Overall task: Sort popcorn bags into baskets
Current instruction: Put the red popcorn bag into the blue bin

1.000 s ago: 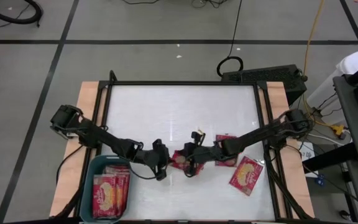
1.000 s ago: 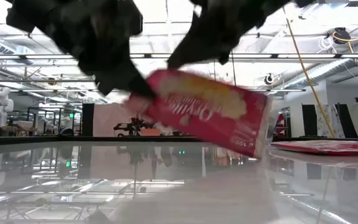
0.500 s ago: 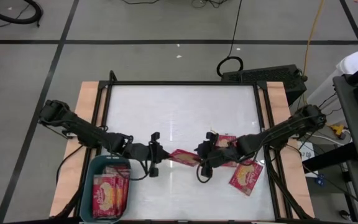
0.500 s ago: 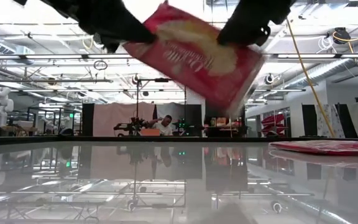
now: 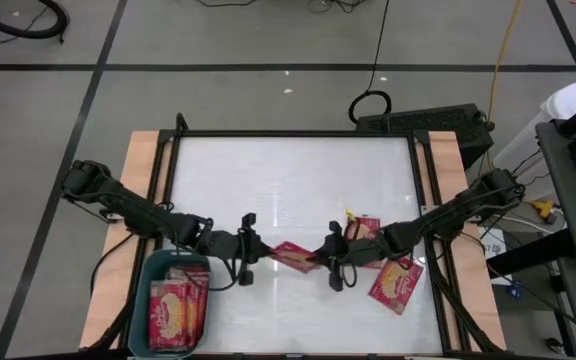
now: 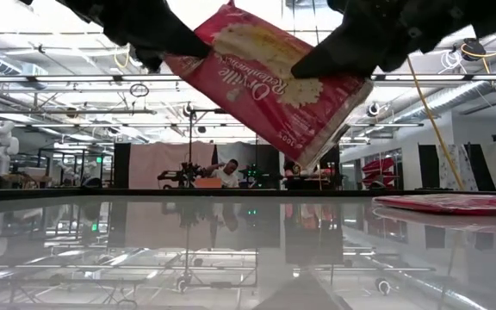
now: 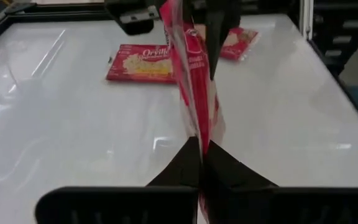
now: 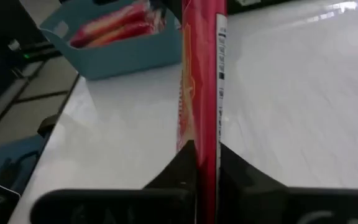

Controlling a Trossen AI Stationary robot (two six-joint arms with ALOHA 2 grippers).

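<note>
Jaws of the left gripper are clamped on one end of a popcorn bag that is held aloft above the counter, and the jaws of the right gripper are pinched on its other end, so the packet is stretched between the two. Beyond the left jaws, on their outer side, the basket is seen with several packets already inside. Two more popcorn bags are lying flat on the counter beyond the right jaws. For the handover to be done well, the right jaws should probably be released first and drawn clear, so that the bag is carried to the basket without being tugged or torn.
</note>
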